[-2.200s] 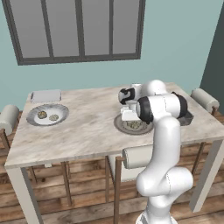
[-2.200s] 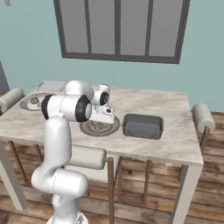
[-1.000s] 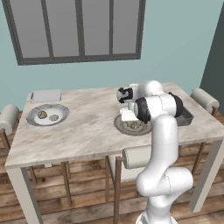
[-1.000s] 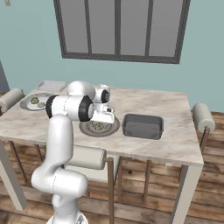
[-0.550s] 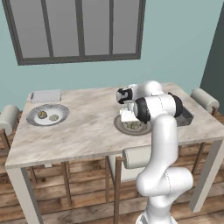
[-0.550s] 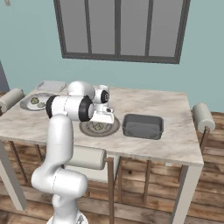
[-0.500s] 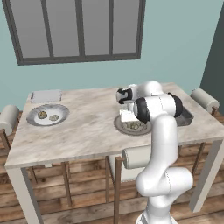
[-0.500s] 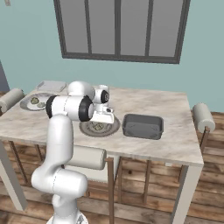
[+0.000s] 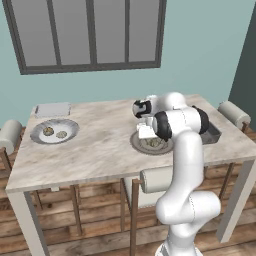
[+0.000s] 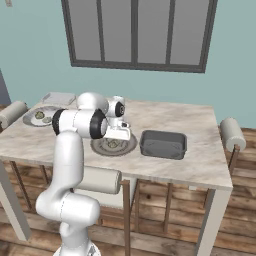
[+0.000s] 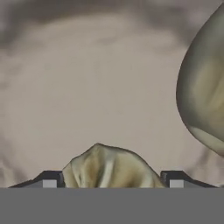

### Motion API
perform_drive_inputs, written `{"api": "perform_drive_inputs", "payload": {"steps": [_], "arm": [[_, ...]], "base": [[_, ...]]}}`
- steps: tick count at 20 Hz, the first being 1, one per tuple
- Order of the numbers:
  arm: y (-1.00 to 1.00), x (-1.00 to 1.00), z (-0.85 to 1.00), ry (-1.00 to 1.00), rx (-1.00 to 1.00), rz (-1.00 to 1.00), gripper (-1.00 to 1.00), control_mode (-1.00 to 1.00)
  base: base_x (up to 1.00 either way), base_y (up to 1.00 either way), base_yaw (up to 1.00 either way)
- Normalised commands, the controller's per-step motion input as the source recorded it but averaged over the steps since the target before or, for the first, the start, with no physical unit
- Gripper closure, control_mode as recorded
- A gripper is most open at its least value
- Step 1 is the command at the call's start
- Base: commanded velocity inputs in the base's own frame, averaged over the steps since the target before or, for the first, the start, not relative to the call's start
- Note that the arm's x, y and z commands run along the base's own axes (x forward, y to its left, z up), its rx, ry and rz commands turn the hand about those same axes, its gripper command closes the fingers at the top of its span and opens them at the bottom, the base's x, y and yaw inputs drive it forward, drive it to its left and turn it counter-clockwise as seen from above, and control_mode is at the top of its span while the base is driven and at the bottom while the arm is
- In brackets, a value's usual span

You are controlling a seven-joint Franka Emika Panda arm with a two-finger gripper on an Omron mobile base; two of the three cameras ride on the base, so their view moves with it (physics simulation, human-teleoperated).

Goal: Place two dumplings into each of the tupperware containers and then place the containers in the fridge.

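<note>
My gripper (image 9: 148, 139) (image 10: 116, 141) points down onto the near round plate (image 9: 136, 145) (image 10: 131, 148) at the table's middle. In the hand view a tan-olive dumpling (image 11: 109, 168) sits between the gripper's (image 11: 112, 180) two open fingertips, close to both. A second dumpling (image 11: 205, 96) lies beside it on the same plate. Two more dumplings (image 9: 48, 131) (image 9: 61, 134) rest on the far-left plate (image 9: 70, 127). One pale tupperware container (image 9: 52, 109) (image 10: 58, 98) sits behind that plate. The other container (image 10: 162, 143) (image 9: 214, 133), looking darker grey, lies right of my arm. The fridge is out of view.
The marble table (image 9: 100, 150) stands under a window, with padded chairs at both ends (image 9: 8, 136) (image 10: 232, 132) and one (image 10: 97, 180) tucked under the front edge beside my base.
Since two seconds ago the hand has shifted slightly away from my base over the near plate. Over the last half second nothing visibly moves in the base views.
</note>
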Motion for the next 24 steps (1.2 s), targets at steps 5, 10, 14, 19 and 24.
{"api": "perform_drive_inputs", "payload": {"steps": [5, 10, 14, 19, 24], "arm": [[-0.23, -0.03, 0.61, -0.04, 0.00, 0.00, 1.00, -1.00], [-0.74, -0.28, 0.66, -0.07, 0.00, -0.06, 1.00, -1.00], [-1.00, -0.11, 0.31, 0.00, 0.05, -0.08, 1.00, -1.00], [-1.00, -0.06, 0.12, -0.02, 0.11, -0.05, 1.00, -1.00], [-0.67, 0.12, 0.00, -0.15, 0.09, 0.00, 1.00, -1.00]], "base": [[0.00, 0.00, 0.00], [0.00, 0.00, 0.00], [0.00, 0.00, 0.00], [0.00, 0.00, 0.00], [0.00, 0.00, 0.00]]}}
